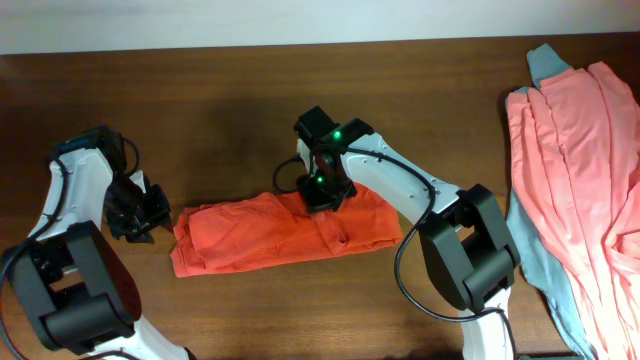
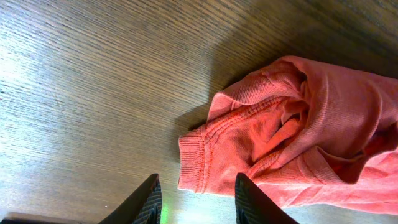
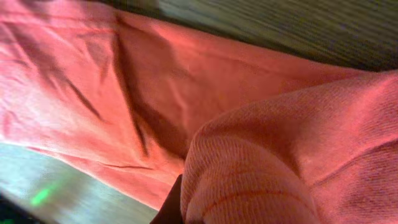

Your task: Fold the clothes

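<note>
**Orange tee half-folded mid-table, right arm pinching it, left arm free**

Left gripper (image 1: pixel 140 212) hovers above the table (image 1: pixel 200 110), just beside the left end of the orange-red T-shirt (image 1: pixel 250 242), not touching it. Jaws are partly apart and nothing is between them. The left wrist view shows the shirt's ribbed hem (image 2: pixel 194 163) bunched right ahead of the fingertips.

The shirt lies centre-table as a rumpled, roughly folded band. It is soft, light cotton that will sag, drag and wrinkle, with no stiffness. Best hold is probably on doubled edges or the hem, pinching through both layers. A single-layer grab would likely peel the fold open.

Right gripper (image 1: pixel 325 190) is on the shirt's far edge, right of middle. It is clamped tight, with a raised fold (image 3: pixel 267 168) of the shirt bunched at the fingers, so it looks pinched.

Far right, well apart: salmon-pink garment (image 1: pixel 575 170) lies over a grey-blue garment (image 1: pixel 545 62), both unfolded and untouched.
</note>
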